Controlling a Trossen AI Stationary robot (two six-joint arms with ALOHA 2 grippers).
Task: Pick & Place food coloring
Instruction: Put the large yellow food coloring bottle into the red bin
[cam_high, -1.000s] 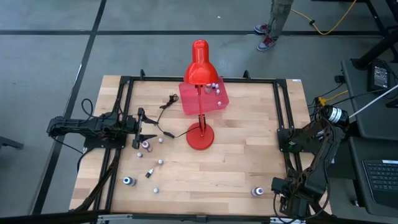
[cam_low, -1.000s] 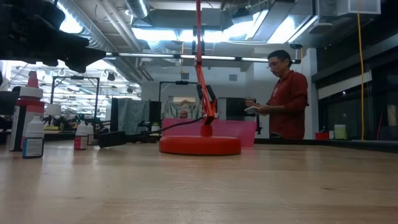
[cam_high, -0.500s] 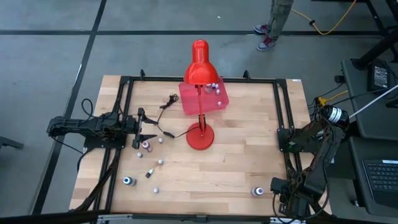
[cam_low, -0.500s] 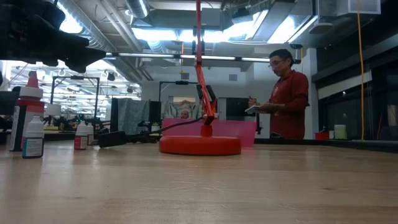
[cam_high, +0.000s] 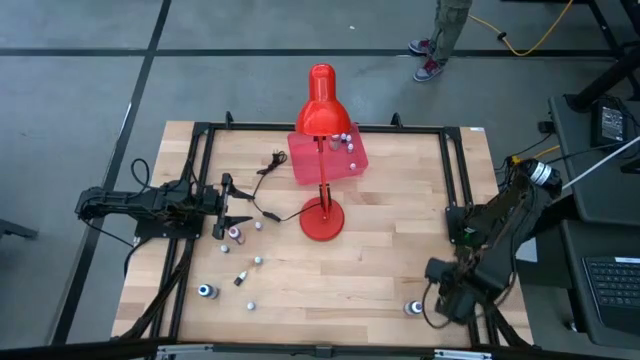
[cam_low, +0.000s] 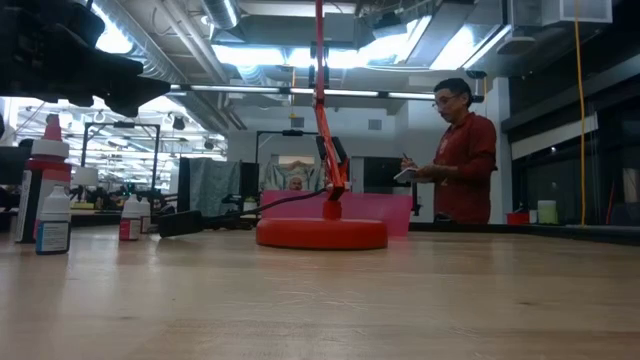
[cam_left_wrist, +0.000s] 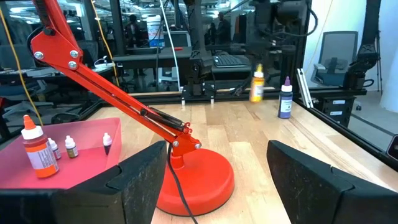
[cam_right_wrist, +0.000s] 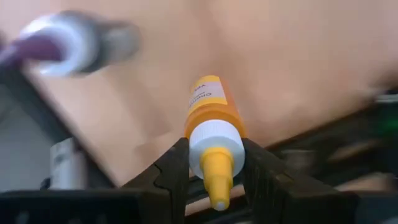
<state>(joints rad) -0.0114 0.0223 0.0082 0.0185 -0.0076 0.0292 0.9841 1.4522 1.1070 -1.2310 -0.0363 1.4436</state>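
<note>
Reference landmark: the red desk lamp (cam_high: 322, 215), standing mid-table.

1. Left gripper (cam_high: 238, 207): waits just left of the lamp base, fingers (cam_left_wrist: 140, 180) apart, empty. No change over the last second.
2. Loose food coloring bottles (cam_high: 233, 233): scattered left of and in front of the lamp base.
3. Pink tray (cam_high: 328, 157): directly behind the lamp base, already holding several bottles.
4. Right gripper (cam_high: 447, 292): well right of the lamp, near the table's front corner, beside a purple bottle (cam_high: 412, 308). It has just clamped on an orange bottle (cam_right_wrist: 210, 121) and shifted inward with it. Judgement: pick complete; carry to the tray follows.
</note>
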